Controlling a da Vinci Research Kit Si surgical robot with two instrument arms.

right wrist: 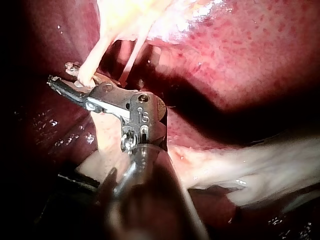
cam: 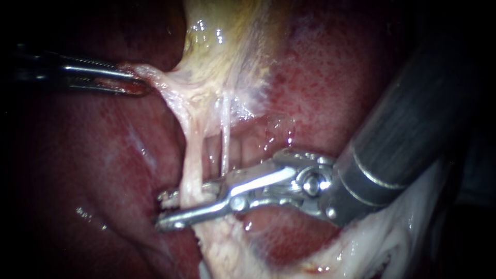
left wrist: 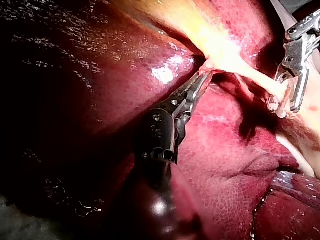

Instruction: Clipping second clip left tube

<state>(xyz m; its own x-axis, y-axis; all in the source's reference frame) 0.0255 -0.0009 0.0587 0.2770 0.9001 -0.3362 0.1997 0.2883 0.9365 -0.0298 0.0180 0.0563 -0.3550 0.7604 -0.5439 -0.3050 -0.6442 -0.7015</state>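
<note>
So the right instrument (cam: 165, 209) came in from the right with its thick dark shaft, and its metal jaws sat parted around the left tube (cam: 192, 165), low down, just above where the tube ran into the pale fatty stuff below. One jaw crossed in front of the tube and the other was tucked behind it, with a clear gap showing at the tips. Honestly couldn't tell if they were squeezing it at all. The right wrist view showed the same thing: the left tube (right wrist: 95, 55) dropped straight in between the open jaws of the right instrument (right wrist: 62, 75). The thinner right tube (cam: 225, 139) ran just beside the left one, clear of the jaws. Over on the other side, the left instrument (cam: 139, 82) had its jaws clamped on a flap of pale tissue (cam: 157, 77) at the bottom of the yellowish gallbladder (cam: 227, 46), and that flap was stretched out sideways. The left wrist view backed that up, with the jaws of the left instrument (left wrist: 202, 80) closed on the tissue. The red liver (cam: 330, 77) sat all around.
</note>
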